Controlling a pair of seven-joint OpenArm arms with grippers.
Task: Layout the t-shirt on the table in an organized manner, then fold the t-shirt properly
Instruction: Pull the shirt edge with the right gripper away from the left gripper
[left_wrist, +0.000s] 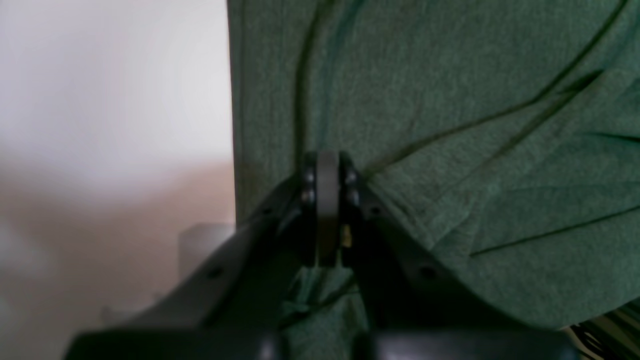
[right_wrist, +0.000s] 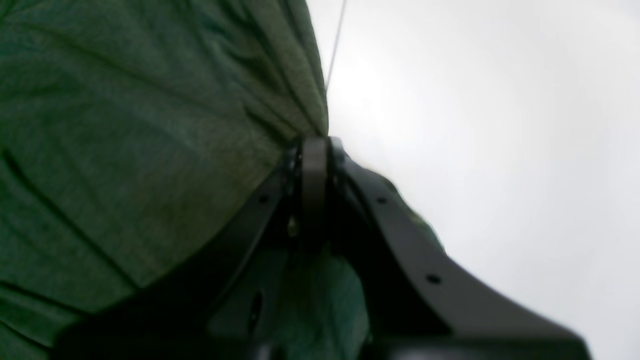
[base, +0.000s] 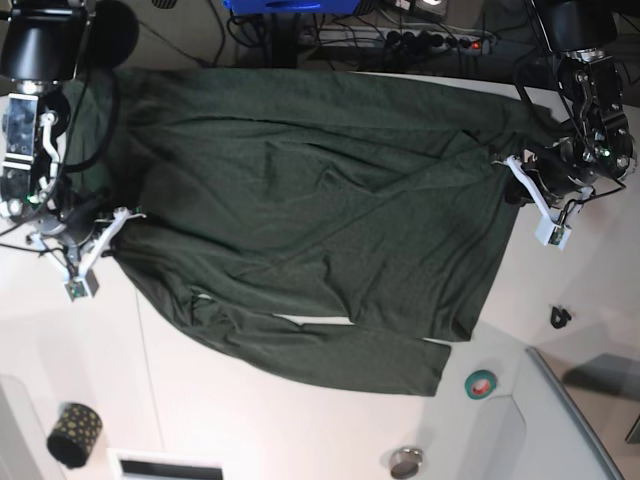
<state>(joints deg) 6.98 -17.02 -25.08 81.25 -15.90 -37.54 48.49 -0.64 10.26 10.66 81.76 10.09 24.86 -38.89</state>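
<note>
Dark green knit fabric covers most of the white counter (base: 300, 410): the t-shirt (base: 300, 230) lies spread across the far and middle part of it, long sleeves and body wrinkled, with diagonal folds running through the cloth. One lower edge of the garment reaches toward the near side, ending close to a small green-and-red roll of tape (base: 481, 383).

In the base view, the left gripper (base: 512, 170) sits at the shirt's right edge, and the right gripper (base: 120, 222) sits at the shirt's left edge. Both are clenched on the cloth. The left wrist view shows the jaws pressed together, with green fabric gathered at the tips and creases fanning out from that point; the shirt's straight edge runs just left of the gripper (left_wrist: 327, 165), against pale counter. The right wrist view shows the same kind of pinch: the right gripper (right_wrist: 314, 145) is closed on the very border of the t-shirt (right_wrist: 125, 150), folds converging at the tips, and bare white counter (right_wrist: 500, 150) lies to the right.

On the near part of the counter stand a dark dotted cylinder (base: 74, 433) at the left, a small round metal lid (base: 405, 462) near the middle, and a small black clip (base: 559, 317) at the right, all apart from the shirt.
</note>
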